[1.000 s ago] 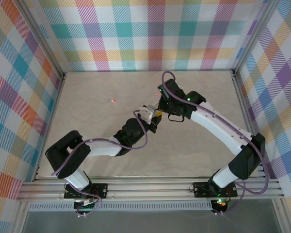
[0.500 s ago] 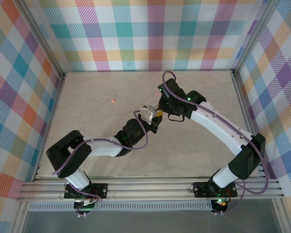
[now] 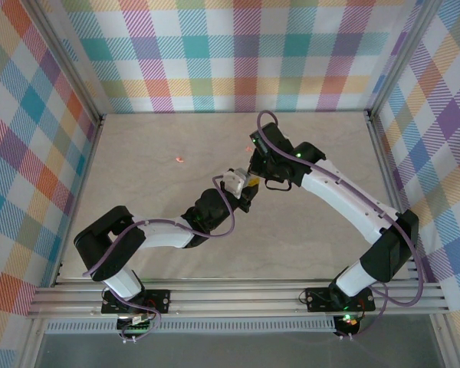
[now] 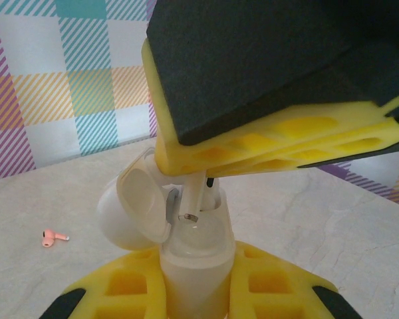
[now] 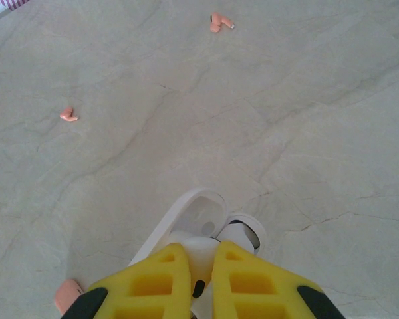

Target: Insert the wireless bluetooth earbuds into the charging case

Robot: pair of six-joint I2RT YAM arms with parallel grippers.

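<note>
- If the right fingers (image 5: pixel 161 279), pinched on the white earbud (image 4: pixel 199 198) at the case mouth, descend tilted, the stem may jam on the socket rim or twist the charging case (image 4: pixel 194 256).
- The left fingers (image 4: pixel 136 286) are clamped on the open case.
- Two pink earbuds (image 5: pixel 219 21) lie loose on the tabletop (image 5: pixel 306 119).

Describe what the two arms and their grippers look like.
The left arm and right arm match: white links, black joints, a looping purple cable along each. A green light glows on the right one. The left gripper and right gripper have yellow fingers with hollow pockets, black at the base.
</note>
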